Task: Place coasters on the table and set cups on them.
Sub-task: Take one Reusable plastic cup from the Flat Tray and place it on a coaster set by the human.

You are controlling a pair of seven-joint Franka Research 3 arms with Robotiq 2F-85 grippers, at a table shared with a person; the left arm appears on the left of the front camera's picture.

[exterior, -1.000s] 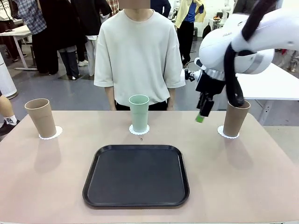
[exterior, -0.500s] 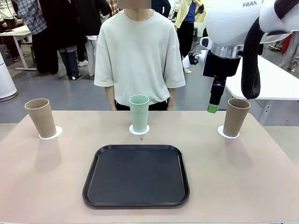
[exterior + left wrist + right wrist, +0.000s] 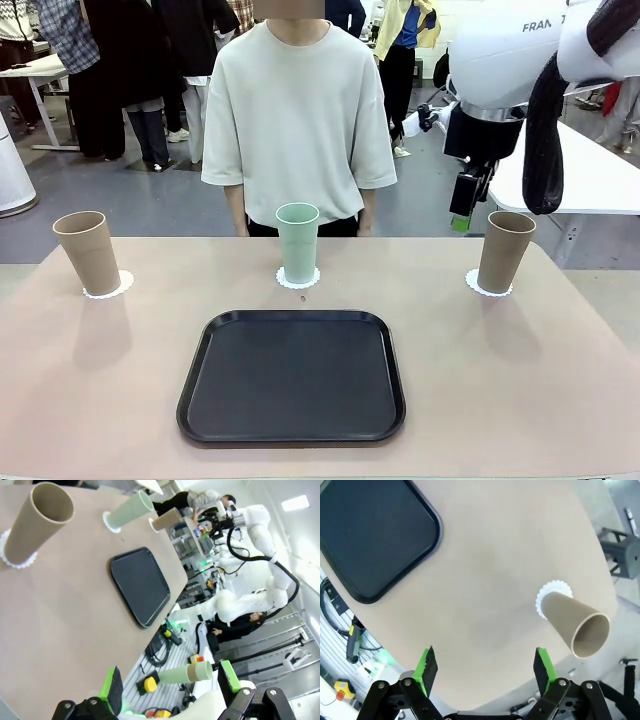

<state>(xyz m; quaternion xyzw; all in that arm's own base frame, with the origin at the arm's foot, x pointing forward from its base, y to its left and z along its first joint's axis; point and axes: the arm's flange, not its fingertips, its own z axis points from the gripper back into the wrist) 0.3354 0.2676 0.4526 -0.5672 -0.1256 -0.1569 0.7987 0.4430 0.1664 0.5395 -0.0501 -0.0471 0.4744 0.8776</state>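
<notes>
All three cups (image 3: 297, 242) sit on coasters (image 3: 488, 287), so the right gripper (image 3: 485, 667), jaws wide and empty, should lift clear without brushing the right cup (image 3: 504, 251).

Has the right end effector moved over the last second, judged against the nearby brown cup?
Yes. The right end effector has risen and shifted right, now above and left of the brown cup's rim.
</notes>
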